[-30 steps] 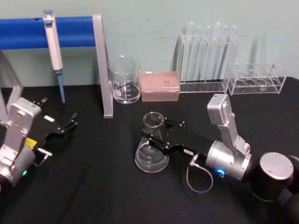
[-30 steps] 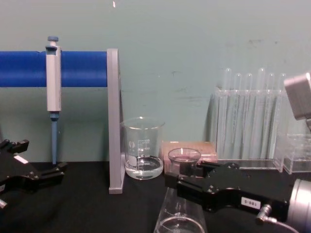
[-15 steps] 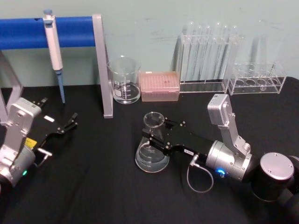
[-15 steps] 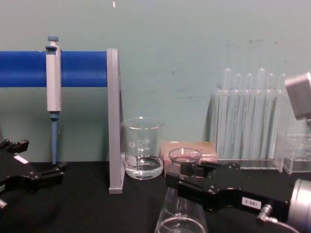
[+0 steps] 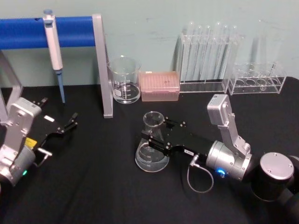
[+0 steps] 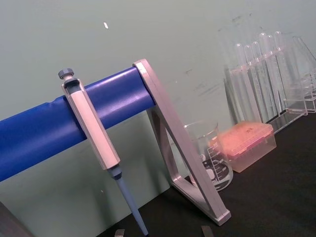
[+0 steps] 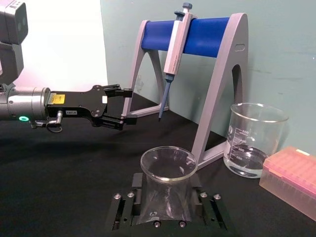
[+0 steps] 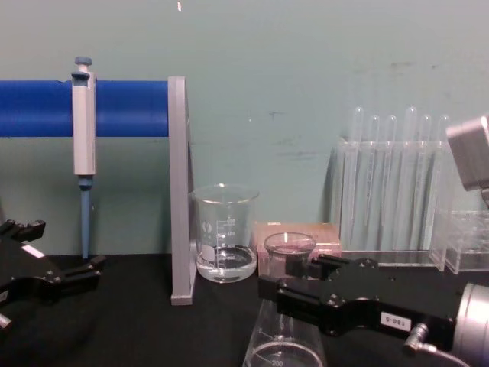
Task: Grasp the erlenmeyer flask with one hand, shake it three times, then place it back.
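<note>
In front of the glass beaker (image 5: 124, 86), a little to its right and nearer the robot, the erlenmeyer flask (image 5: 150, 158) is upright, seen against the black table (image 5: 93, 186), well apart from the beaker. A little clear liquid lies in its wide base. The right gripper (image 5: 156, 135) reaches in from the right side of the beaker and lies nearly level with the table. Its jaws are opening around the flask's narrow neck just below the rim, one black finger (image 7: 129, 207) on each side of the glass, and the mouth of the flask rises above them. Whether the base rests on the cloth or hangs just clear of it cannot be told. The left gripper (image 7: 129, 104) is far to the left of the beaker, beyond the grey leg of the pipette stand (image 5: 100, 65). Its jaws are spread apart and hold nothing. A pipette (image 5: 53, 44) hangs from the stand's blue bar, left of the beaker. A pink tip box (image 5: 160, 86) sits just beside the beaker on its right, and the clear rack of test tubes (image 5: 208, 58) stands farther right again.
</note>
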You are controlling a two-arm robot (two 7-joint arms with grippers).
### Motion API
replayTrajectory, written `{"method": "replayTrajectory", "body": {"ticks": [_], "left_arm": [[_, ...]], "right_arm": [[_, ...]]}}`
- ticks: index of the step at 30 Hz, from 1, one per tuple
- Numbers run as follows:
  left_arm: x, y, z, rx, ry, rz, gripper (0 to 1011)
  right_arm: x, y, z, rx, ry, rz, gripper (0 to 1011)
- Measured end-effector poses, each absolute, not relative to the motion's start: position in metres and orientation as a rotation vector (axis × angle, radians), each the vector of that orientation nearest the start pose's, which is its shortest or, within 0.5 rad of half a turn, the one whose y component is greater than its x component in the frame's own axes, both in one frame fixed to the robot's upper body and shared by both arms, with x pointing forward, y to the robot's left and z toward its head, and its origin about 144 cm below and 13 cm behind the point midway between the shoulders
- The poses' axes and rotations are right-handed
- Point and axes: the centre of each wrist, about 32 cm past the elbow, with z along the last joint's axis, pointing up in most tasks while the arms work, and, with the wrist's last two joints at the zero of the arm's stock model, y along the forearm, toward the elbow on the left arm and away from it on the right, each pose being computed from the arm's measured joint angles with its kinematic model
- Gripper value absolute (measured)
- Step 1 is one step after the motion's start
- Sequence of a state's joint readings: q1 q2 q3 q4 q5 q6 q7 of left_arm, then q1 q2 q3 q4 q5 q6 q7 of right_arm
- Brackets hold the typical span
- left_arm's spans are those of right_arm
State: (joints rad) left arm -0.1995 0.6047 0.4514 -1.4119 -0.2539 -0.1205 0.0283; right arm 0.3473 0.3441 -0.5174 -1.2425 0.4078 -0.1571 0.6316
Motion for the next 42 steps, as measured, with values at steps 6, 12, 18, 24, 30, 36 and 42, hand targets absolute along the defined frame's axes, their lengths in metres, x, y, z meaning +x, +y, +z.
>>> {"method": "replayTrajectory", "body": {"ticks": [6,12,18,24,30,36,42], "left_arm": [[0.489,0.310,1.140,0.305,-0.285,1.248,1001],[0.489,0.310,1.140,0.305,-0.285,1.248,1001],[0.489,0.310,1.140,0.304,-0.285,1.248,1001],[0.489,0.310,1.140,0.304,-0.285,1.248,1001],[0.489,0.310,1.140,0.304,-0.285,1.248,1001],[0.489,0.310,1.140,0.305,-0.285,1.248,1001],[0.489,0.310,1.140,0.304,-0.285,1.248,1001]], "right_arm": [[0.529,-0.219,1.130,-0.045,-0.037,-0.587,715],[0.529,-0.219,1.130,-0.045,-0.037,-0.587,898],[0.529,-0.219,1.130,-0.045,-0.037,-0.587,1002],[0.529,-0.219,1.131,-0.044,-0.037,-0.587,1002],[0.529,-0.219,1.131,-0.044,-0.037,-0.587,1003],[0.526,-0.226,1.134,-0.057,-0.034,-0.600,1002],[0.515,-0.239,1.140,-0.070,-0.023,-0.632,1003]]}}
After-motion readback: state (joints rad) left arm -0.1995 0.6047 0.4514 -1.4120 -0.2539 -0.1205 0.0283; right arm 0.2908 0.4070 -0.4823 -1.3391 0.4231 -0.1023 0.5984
